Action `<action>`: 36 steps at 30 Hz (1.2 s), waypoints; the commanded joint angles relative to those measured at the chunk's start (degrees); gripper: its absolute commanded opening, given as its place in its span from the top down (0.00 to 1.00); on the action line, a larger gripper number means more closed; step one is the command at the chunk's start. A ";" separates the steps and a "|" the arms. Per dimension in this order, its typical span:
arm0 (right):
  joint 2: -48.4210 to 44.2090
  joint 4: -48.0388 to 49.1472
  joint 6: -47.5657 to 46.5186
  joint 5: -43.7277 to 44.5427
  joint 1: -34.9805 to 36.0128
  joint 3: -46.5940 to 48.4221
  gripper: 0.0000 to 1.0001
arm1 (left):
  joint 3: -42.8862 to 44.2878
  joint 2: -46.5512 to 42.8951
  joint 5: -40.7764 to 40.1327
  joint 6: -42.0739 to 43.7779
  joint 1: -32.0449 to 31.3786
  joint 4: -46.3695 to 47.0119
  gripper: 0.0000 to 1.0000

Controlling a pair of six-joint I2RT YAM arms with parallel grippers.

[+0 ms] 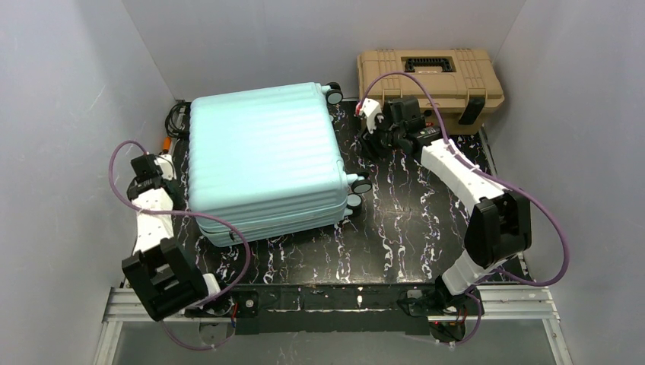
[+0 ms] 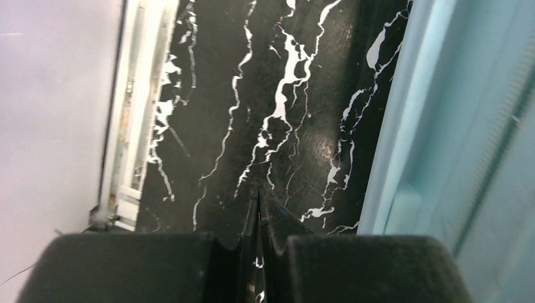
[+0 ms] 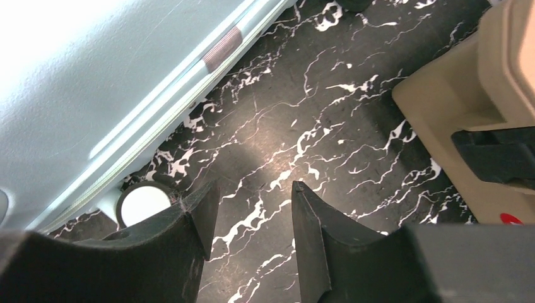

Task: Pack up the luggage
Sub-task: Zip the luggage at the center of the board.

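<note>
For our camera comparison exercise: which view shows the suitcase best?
The top view: the whole closed suitcase shows, lying flat. The left wrist view shows only a strip of its side; the right wrist view shows part of its side and one wheel.

I'm seeing smooth, ribbed plastic on the luggage (image 1: 262, 156). The table (image 1: 411, 220) is gleaming glossy, the toolbox (image 1: 433, 80) looking matt.

Top external: high above the near edge, looking down over the whole black white-veined marble-pattern worktop (image 1: 411, 220). Left wrist: close, low, past the left claw (image 2: 259, 207); pale mint-blue ribbed hard-shell suitcase (image 2: 441, 126) right of claw. Right wrist: close, past the right claw (image 3: 253, 196); suitcase left, tan plastic toolbox (image 3: 441, 107) right.
</note>
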 commanded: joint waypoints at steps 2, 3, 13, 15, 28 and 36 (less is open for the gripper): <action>0.05 1.60 -1.92 -5.61 0.24 -0.70 0.46 | -0.56 6.17 5.22 -2.63 0.37 3.38 1.00; 0.22 1.33 -2.29 -6.92 0.24 -0.55 0.46 | -0.16 7.42 6.12 -3.02 0.36 3.92 1.00; 2.56 -4.34 -4.53 -10.18 0.16 2.56 0.46 | 6.29 20.88 15.23 -11.19 -1.99 6.22 1.00; 2.34 -5.38 -5.61 -10.09 0.16 2.36 0.46 | 7.50 22.95 15.28 -12.28 -4.13 6.63 1.00; -1.84 -22.07 -20.78 -18.83 0.16 1.34 0.48 | 25.13 37.41 11.59 -21.96 -18.52 8.59 1.00; -1.75 -27.62 -29.15 -20.93 0.24 0.54 0.48 | 40.80 46.68 14.64 -22.07 -25.10 4.14 1.00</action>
